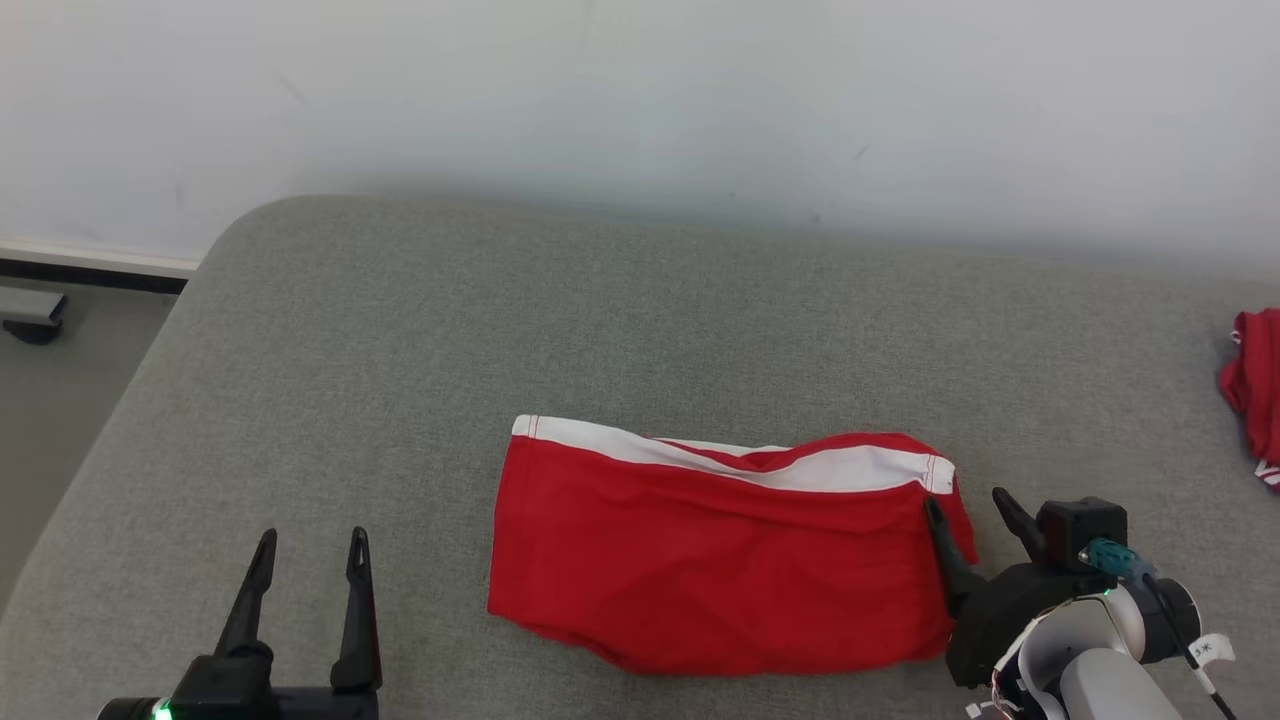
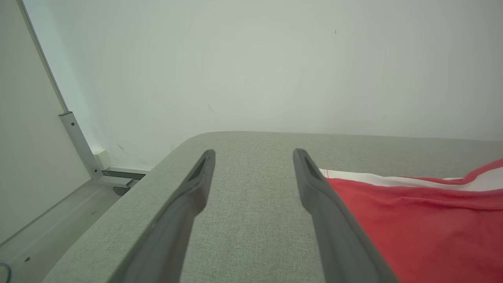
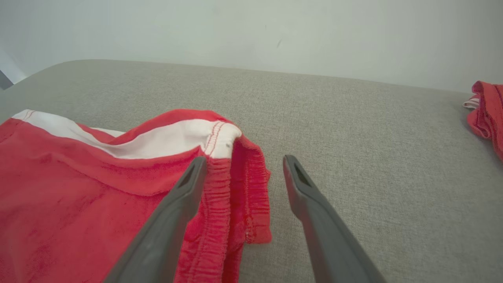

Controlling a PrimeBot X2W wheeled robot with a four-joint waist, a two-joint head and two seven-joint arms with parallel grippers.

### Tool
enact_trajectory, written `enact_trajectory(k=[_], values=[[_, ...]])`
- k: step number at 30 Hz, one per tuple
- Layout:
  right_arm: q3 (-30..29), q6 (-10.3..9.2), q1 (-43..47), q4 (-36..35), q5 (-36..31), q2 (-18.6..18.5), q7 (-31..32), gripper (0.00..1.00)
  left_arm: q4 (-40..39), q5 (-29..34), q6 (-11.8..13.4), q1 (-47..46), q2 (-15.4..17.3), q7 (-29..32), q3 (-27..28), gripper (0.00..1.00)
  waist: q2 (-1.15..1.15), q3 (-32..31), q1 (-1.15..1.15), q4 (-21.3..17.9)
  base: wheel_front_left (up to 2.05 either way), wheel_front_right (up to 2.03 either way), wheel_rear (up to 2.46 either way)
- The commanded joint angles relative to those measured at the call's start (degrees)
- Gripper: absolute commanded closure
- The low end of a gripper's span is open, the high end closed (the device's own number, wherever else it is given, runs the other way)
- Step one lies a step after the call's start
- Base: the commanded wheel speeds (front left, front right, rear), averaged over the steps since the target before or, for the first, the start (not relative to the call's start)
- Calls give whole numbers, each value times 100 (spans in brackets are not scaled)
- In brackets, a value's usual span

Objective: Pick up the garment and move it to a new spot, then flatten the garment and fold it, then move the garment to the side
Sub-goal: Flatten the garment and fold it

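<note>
A red garment (image 1: 720, 560) lies flat on the grey padded surface (image 1: 400, 350), its long axis running left to right. The right gripper (image 1: 966, 500) sits at its right end with fingers spread wide, while the left gripper (image 1: 313, 535), equally open and empty, waits well off the left end. The right wrist view adds the garment's puckered edge (image 3: 251, 188) lying between those fingers, ungripped.

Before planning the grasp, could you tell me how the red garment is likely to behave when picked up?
The red garment will probably hang limp, since it lies in soft wrinkles on the grey cushion. It looks thin, so likely light. Its gathered elastic edge, between the right gripper's open jaws, may bunch rather than slip.
</note>
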Motion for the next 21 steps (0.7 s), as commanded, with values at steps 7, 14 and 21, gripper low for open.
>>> enact_trajectory(k=[7, 14, 21], values=[[49, -16, -499, 1128, -61, -25, -25, 0, 75, 107, -108, -200, -137, -17, 58, 0, -1, 182, -1, 152, 0, 0, 0], [154, -16, -752, 2019, 161, 61, -88, 0, 125, 151, -177, -269, -231, -17, 140, 0, -1, 192, -1, 161, 0, 0, 0], [376, -16, -998, 2580, 570, 137, -289, 100, 210, 198, -271, -263, -291, -17, 248, 0, -1, 119, -1, 117, 0, 0, 0]])
